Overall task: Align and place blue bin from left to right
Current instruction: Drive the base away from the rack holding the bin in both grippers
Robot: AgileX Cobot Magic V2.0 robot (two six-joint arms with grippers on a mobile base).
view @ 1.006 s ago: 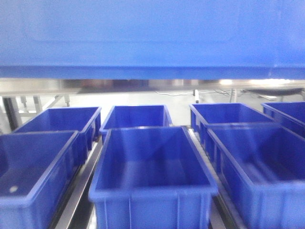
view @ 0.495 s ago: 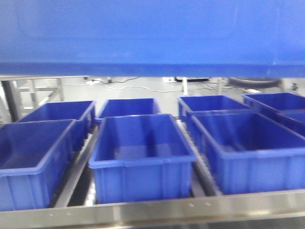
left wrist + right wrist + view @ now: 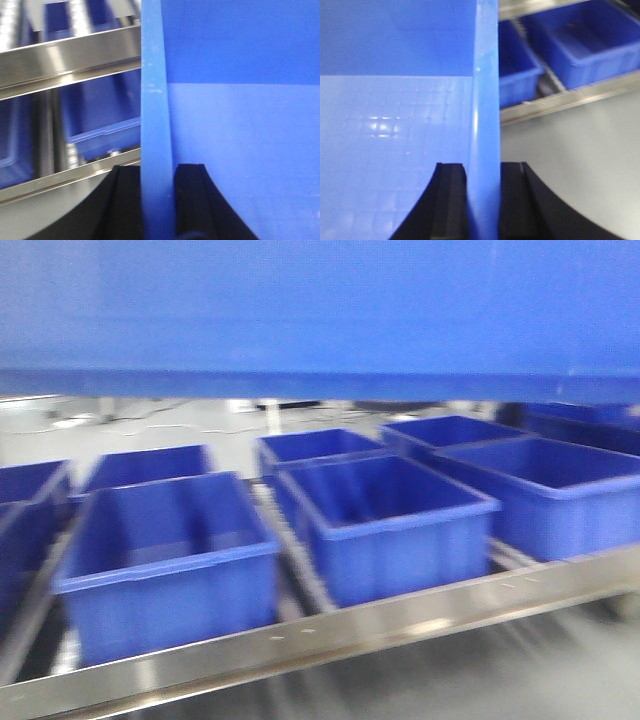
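Rim of the blue bin stands upright between my left fingers, one black finger on each side and pressed against the plastic; I read that as a closed grip on the wall. On the right wrist camera the right fingers clamp a rim edge likewise, one on each face, with a pale, faintly gridded surface of the bin showing to the left of it. From the front camera the bin is held up in the air. Its smooth side fills the top of the view, nearer to me than everything else. Under its lower edge I see other blue bins in rows on a steel rack, open side up, just beside one another with narrow gaps between. Grey floor lies in front of the rack's front rail. The front view is smeared, so I cannot tell finer detail.
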